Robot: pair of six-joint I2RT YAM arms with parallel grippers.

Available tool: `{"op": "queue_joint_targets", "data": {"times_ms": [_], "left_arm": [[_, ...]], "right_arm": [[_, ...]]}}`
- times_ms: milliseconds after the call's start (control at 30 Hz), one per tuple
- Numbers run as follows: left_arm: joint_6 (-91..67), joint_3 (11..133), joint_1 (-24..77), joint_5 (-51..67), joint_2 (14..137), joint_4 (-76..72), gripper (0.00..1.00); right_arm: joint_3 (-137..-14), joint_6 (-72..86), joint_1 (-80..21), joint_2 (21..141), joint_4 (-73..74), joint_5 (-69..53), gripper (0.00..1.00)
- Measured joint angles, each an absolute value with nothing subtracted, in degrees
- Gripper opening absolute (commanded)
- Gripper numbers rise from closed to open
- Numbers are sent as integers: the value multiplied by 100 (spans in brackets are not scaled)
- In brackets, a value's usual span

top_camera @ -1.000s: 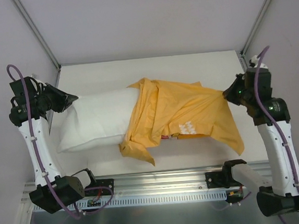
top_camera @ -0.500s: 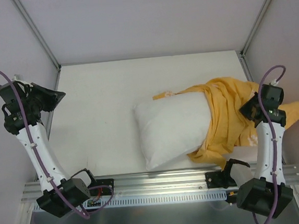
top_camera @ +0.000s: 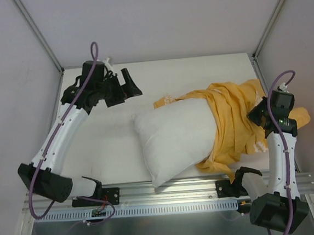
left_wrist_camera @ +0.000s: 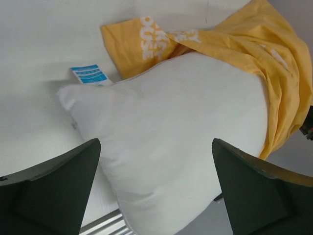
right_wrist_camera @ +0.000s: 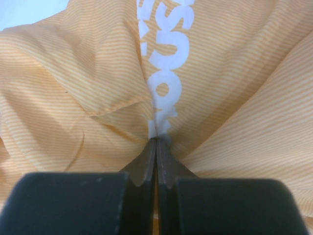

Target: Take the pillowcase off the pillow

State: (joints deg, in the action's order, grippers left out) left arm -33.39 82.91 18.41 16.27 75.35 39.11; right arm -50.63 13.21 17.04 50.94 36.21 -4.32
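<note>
Across the middle of the top view, a white table (top_camera: 119, 126) fills a booth of plain grey walls (top_camera: 154, 19), with a metal rail (top_camera: 169, 196) along its lower edge. At centre right lies the pillow (top_camera: 175, 138), its right end covered by the bunched pillowcase (top_camera: 233, 111). At the upper left, the left gripper (top_camera: 128, 90) hangs empty with its jaws wide apart. At the right edge, the right gripper (right_wrist_camera: 156, 142) is pinched tight on a fold of the pillowcase. White letters (left_wrist_camera: 149, 39) on the fabric read "OUSE". The print on a blue tag (left_wrist_camera: 90, 75) beside the pillow's corner is too small to read.

Hidden under pillowcase (top_camera: 235, 116): pillow (top_camera: 175, 140) right end.
</note>
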Motion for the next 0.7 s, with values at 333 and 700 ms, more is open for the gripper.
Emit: {"op": "queue_joint_targets", "data": {"times_ms": [333, 700], "left_arm": [[-3448, 9463, 3041, 624, 9754, 4032, 99], [-3929, 9437, 3942, 596, 10759, 4049, 0]], "right_arm": [[-5068, 1297, 1210, 5094, 3625, -416, 1], [-5140, 1127, 1190, 5094, 3804, -242, 40]]}}
